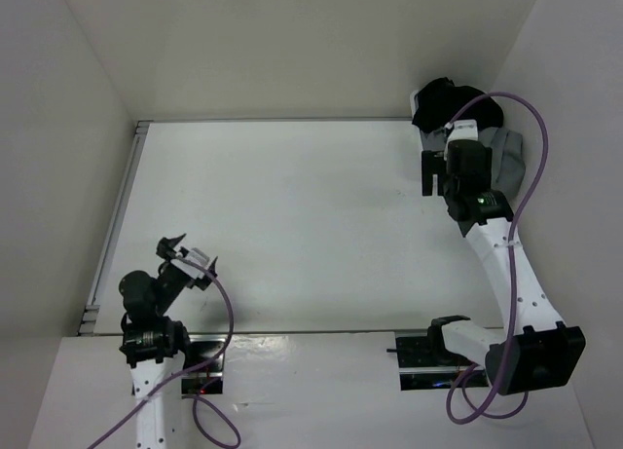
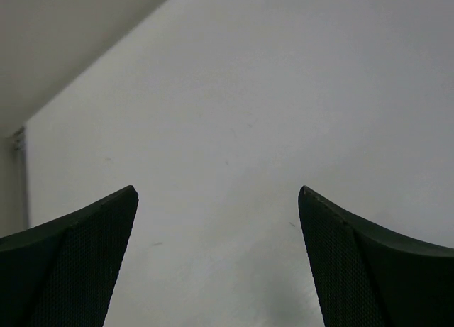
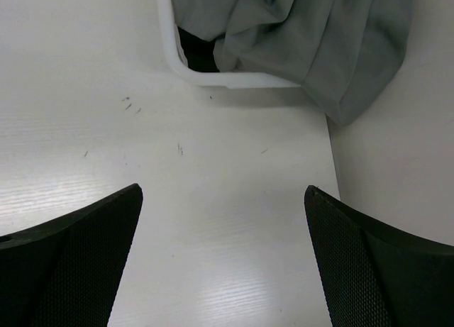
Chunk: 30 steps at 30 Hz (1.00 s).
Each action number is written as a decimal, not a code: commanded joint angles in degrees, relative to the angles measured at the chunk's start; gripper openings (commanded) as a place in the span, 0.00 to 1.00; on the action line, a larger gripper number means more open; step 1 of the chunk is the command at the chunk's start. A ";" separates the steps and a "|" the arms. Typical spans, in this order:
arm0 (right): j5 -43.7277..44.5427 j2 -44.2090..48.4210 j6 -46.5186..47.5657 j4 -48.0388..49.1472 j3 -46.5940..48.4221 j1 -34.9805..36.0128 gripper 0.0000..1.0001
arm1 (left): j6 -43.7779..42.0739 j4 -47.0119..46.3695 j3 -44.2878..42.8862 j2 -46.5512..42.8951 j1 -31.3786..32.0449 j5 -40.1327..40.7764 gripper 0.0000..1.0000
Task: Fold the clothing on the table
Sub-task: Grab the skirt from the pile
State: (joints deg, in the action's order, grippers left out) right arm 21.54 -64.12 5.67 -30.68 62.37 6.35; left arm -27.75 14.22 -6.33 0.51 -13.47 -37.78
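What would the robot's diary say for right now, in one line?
fold: not started | left gripper: open, empty, over table | right gripper: open, empty, facing white bin | clothing: bunched, far right corner, by grey garment

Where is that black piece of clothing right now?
In the overhead view, the black clothing sits bunched in the far right corner of the table, with grey garments right beside it, on its near right side.
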 commanded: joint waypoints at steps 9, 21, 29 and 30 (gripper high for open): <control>3.49 -5.98 -1.97 -2.19 12.15 1.03 0.99 | 16.99 -20.56 -28.51 0.60 -0.06 18.78 1.00; -4.04 -22.53 -2.33 1.32 24.28 -1.60 0.99 | 25.72 11.79 -63.28 46.23 -0.68 32.24 1.00; -14.16 -37.21 -2.95 -0.44 37.90 -10.21 0.99 | 32.05 8.64 -61.44 56.52 -0.68 27.59 1.00; -14.16 -38.61 -2.95 -0.44 40.79 -10.22 0.99 | 32.05 7.50 -60.91 57.75 -0.68 25.41 1.00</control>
State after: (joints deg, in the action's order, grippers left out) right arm 10.83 -99.92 3.62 -32.23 97.62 -2.57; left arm 0.82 24.47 -66.30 58.00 -13.80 -8.23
